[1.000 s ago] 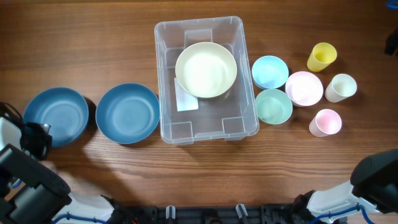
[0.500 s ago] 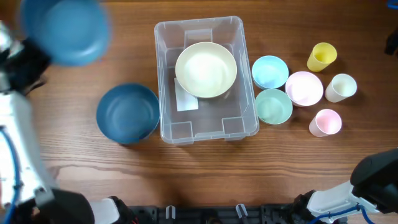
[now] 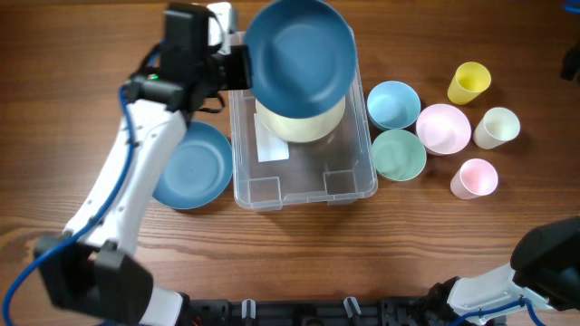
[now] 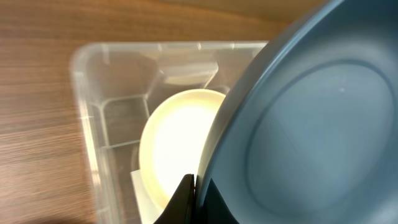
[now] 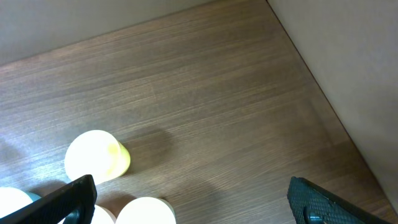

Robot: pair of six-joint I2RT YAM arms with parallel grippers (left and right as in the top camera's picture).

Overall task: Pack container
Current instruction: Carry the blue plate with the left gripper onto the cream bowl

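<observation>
A resting blue bowl (image 3: pixel 195 172) sits on the table (image 3: pixel 408 244) just left of the container (image 3: pixel 239 154), which stands mid-table with a cream bowl (image 3: pixel 304 127) in its far half. The left gripper (image 3: pixel 237 69) is pinched on the rim of a raised blue bowl (image 3: pixel 299 52), tilted above the cream bowl. Right of the container stand small bowls (image 3: pixel 393 104) and cups (image 3: pixel 468 82). The right gripper (image 5: pixel 193 202) is spread wide, holding nothing.

Bowls and cups are sitting on a table (image 3: pixel 54 54).
One blue bowl (image 3: pixel 192 166) is lying flat; a second blue bowl (image 3: pixel 301 56) is hanging over a cream bowl (image 3: pixel 301 129). A light blue bowl (image 3: pixel 393 104), a green bowl (image 3: pixel 399 154) and a pink bowl (image 3: pixel 443 128) are sitting beside a yellow cup (image 3: pixel 468 82), a white cup (image 3: pixel 497 127) and a pink cup (image 3: pixel 474 178).
</observation>
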